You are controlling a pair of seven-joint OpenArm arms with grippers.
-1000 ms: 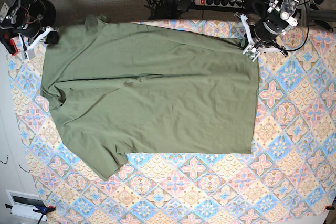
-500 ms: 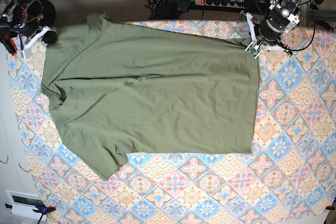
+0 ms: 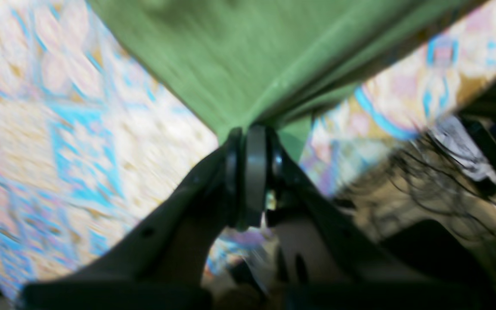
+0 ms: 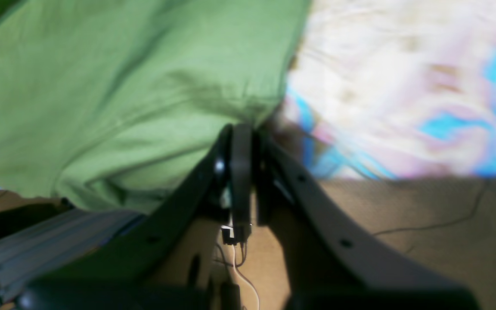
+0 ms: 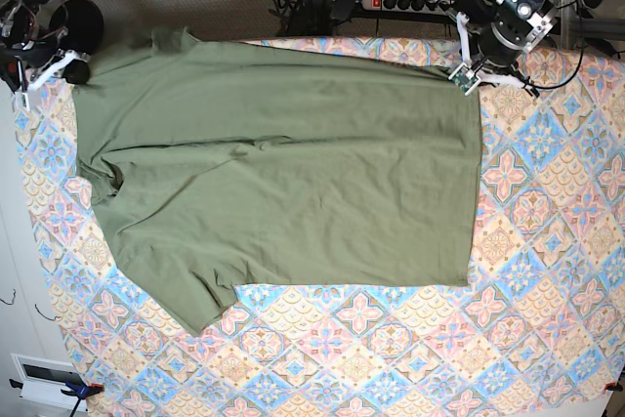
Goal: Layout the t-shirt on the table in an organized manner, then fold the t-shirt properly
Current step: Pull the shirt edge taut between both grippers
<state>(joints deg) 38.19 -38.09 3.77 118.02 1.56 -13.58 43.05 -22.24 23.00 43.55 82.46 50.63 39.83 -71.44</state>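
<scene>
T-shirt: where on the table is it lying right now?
In the base view the t-shirt lies spread flat across the table's left and centre, its far corners pinched by the left gripper and right gripper.

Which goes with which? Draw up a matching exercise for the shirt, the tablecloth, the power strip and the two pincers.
Things:
1. t-shirt
2. table
3. left pincer
4. right pincer
5. power strip

States:
a. shut on the shirt's corner, base view's right
b. on the floor beyond the table
c. spread flat, olive green
d. pastel diamond tiles
e. shut on the shirt's edge, base view's left

Pairs: 1-c, 2-d, 3-a, 4-e, 5-b
</scene>
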